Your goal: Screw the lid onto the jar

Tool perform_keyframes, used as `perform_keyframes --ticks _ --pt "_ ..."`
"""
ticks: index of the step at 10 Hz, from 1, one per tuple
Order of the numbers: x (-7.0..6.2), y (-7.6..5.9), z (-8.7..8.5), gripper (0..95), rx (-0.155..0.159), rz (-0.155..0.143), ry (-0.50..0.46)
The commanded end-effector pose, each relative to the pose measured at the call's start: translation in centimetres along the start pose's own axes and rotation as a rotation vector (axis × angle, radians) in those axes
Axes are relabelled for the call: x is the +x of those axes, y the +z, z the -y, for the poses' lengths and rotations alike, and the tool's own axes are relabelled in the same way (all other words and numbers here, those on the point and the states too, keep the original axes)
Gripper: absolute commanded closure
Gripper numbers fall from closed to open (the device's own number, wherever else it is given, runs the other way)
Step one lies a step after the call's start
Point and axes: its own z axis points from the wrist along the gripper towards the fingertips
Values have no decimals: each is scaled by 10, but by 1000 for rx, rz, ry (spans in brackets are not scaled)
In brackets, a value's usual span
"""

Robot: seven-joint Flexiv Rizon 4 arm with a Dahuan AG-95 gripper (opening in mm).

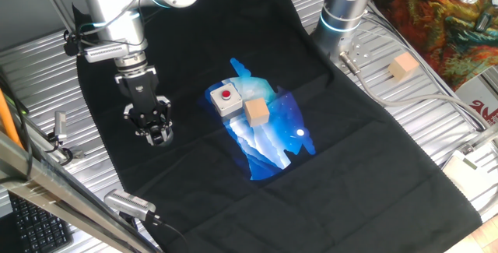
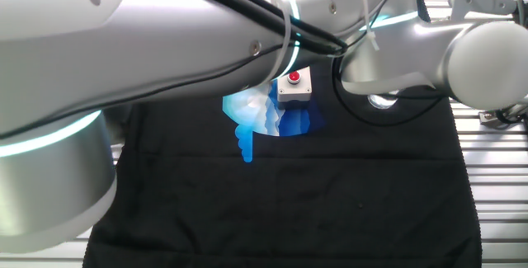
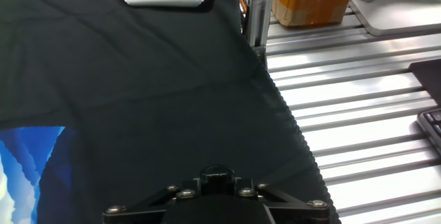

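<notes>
1. The gripper [image 1: 158,134] hangs over the left part of the black cloth [image 1: 194,167]. It has dark metal fingers on jointed links beneath a black wrist and a silver, cylindrical arm.
2. The fingertips look drawn close together in the one fixed view, with a pale speck at the tips. I cannot tell whether they are shut or pinching something. The hand view shows only the bolted linkage and a round black part at the bottom edge, and the arm fills the other fixed view.
3. I cannot make out the lid with any certainty in any view.
4. The jar [image 1: 299,134] shows as a small clear shape with a bright glint. It stands left of the blue-and-white print at the middle of the cloth, at the gripper's fingertips.
5. A tan wooden cube [image 1: 256,112] with square, matte faces stands on the same print, right of the jar and well apart from it.
6. A grey box [image 1: 226,99] with a round red button on top sits just beside the cube.
7. The cloth is smooth and matte with a zigzag-cut edge, and it lies on a ribbed metal table [image 1: 436,128].
8. A second wooden cube [image 1: 403,67] rests on the bare ribs at the right.
</notes>
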Motion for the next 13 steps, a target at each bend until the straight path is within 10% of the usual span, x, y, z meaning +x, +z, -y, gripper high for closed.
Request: perform_keyframes --ticks 1,13 --pt "1 -3 -1 950 -3 1 0" --pt "3 -7 -3 950 -7 40 2"
